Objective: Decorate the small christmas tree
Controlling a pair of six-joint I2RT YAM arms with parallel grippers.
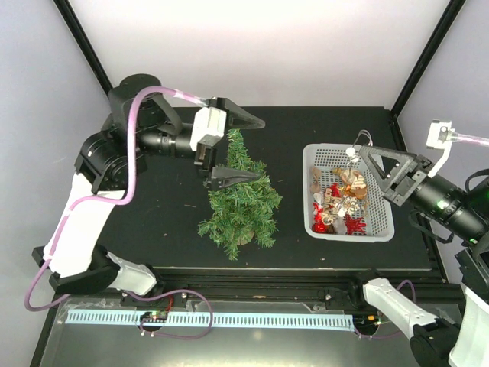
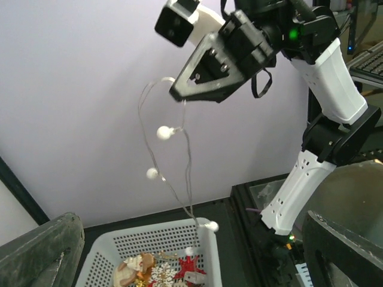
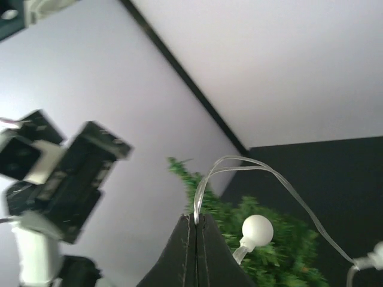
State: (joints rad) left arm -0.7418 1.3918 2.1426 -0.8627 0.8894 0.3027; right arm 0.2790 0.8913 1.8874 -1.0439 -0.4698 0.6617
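Tree: small christmas tree (image 1: pixel 238 200) stands mid-table, under my left gripper (image 1: pixel 246 149), whose jaws are wide apart. White basket (image 1: pixel 348 229) at 3 o'clock. My right gripper (image 1: pixel 361 151) pinches light string (image 2: pixel 179 173) above it.

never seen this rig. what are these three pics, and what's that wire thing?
Two robot arms are bolted at the near edge of a black table. One picture looks down from above; the other two come from cameras on each wrist. On the table stand the small christmas tree and a white basket of ornaments. The left tool is open high above the tree, holding nothing. The right tool is shut on a clear light string with white bulbs, lifted above the basket, its lower end trailing into it.
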